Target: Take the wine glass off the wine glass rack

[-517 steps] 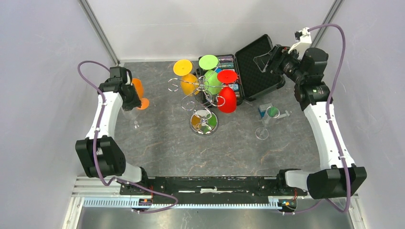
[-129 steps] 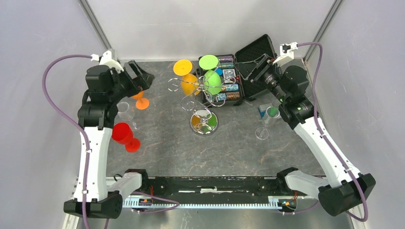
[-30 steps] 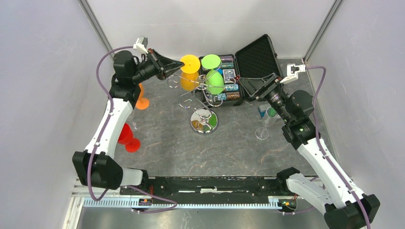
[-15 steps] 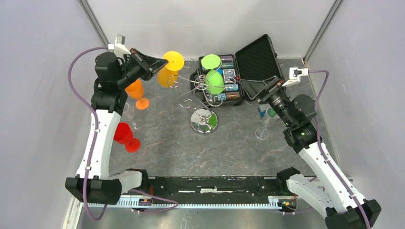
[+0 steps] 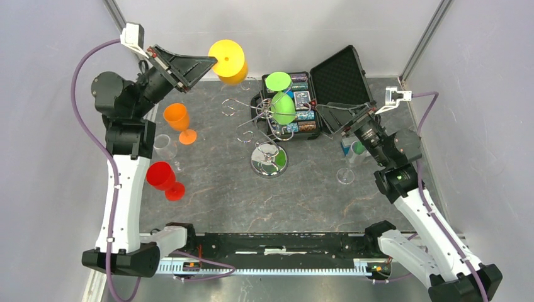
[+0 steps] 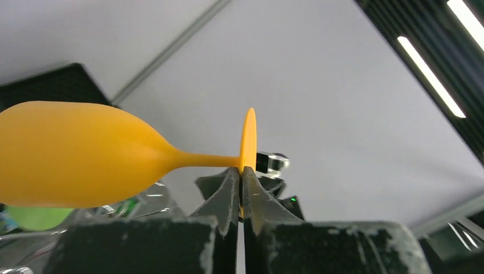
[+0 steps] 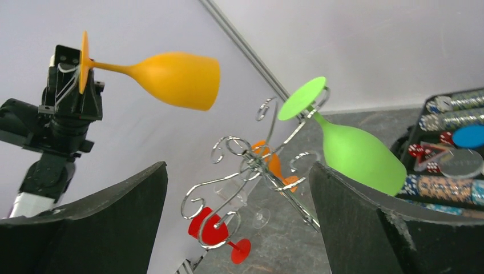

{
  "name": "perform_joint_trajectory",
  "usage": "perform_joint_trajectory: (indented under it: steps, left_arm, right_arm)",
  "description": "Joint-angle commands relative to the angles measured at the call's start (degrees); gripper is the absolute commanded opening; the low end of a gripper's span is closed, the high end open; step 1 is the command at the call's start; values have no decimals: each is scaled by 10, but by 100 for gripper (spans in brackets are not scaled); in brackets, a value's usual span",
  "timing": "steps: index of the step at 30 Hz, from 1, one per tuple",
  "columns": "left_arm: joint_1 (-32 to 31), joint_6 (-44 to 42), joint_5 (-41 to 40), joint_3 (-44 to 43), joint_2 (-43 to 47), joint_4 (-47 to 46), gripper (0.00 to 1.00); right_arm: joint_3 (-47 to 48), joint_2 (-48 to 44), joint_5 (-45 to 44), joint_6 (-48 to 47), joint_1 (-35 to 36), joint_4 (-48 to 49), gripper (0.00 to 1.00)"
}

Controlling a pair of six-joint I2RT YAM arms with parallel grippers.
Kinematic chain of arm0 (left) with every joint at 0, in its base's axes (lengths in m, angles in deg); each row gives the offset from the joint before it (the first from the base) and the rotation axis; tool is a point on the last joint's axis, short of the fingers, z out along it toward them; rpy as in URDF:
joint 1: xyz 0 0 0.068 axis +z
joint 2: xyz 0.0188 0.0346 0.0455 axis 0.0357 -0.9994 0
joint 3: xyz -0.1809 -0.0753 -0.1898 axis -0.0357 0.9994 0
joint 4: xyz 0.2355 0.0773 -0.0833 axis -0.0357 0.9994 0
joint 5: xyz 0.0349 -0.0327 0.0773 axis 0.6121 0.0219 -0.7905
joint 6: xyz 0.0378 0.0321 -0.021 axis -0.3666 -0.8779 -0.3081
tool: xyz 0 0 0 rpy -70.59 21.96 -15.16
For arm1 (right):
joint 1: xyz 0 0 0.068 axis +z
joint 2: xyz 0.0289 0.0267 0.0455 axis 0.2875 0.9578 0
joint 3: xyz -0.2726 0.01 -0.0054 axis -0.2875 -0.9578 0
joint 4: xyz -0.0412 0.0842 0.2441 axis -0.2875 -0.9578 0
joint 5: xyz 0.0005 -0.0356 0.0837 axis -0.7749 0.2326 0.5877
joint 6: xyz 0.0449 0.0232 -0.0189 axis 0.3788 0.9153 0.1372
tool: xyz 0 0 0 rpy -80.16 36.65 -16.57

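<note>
My left gripper (image 5: pixel 213 60) (image 6: pixel 241 169) is shut on the round foot of a yellow wine glass (image 5: pixel 229 61) (image 6: pixel 80 154). It holds the glass on its side, high above the table's back left, clear of the rack. The glass also shows in the right wrist view (image 7: pixel 171 77). The chrome wine glass rack (image 5: pixel 269 158) (image 7: pixel 251 165) stands mid-table on its mirrored disc. One green wine glass (image 5: pixel 283 108) (image 7: pixel 354 151) hangs on it upside down. My right gripper (image 5: pixel 327 108) (image 7: pixel 237 200) is open and empty, right of the rack.
An orange glass (image 5: pixel 178 119), a red glass (image 5: pixel 162 178) and a clear glass (image 5: pixel 165 147) stand at the left. An open black case (image 5: pixel 340 78) with poker chips lies behind the rack. A clear glass (image 5: pixel 346 170) and a teal cup (image 5: pixel 357 148) stand at the right.
My left gripper has lifted the yellow glass up and back, away from the rack's arms. My right arm has drawn back slightly.
</note>
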Motion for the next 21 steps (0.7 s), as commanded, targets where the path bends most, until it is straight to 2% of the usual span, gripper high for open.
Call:
perform_joint_trajectory:
  steps: [1, 4, 8, 13, 17, 21]
  left_arm:
    - [0, 216, 72, 22, -1, -253, 2]
    - [-1, 337, 64, 52, -3, -373, 2]
    - [-4, 383, 64, 38, -21, -388, 2]
    - [-51, 515, 19, 78, -41, -499, 2]
    - [-128, 548, -6, 98, -49, -523, 2]
    - [-189, 542, -23, 101, -50, -522, 2]
  right_arm:
    - [11, 10, 51, -9, -1, 102, 98]
    - [10, 27, 75, 14, 0, 160, 98]
    - [17, 75, 94, 62, 0, 262, 98]
    - [74, 160, 150, 118, 18, 393, 98]
    - [123, 211, 182, 145, 43, 479, 98]
    - [147, 228, 192, 150, 62, 501, 97]
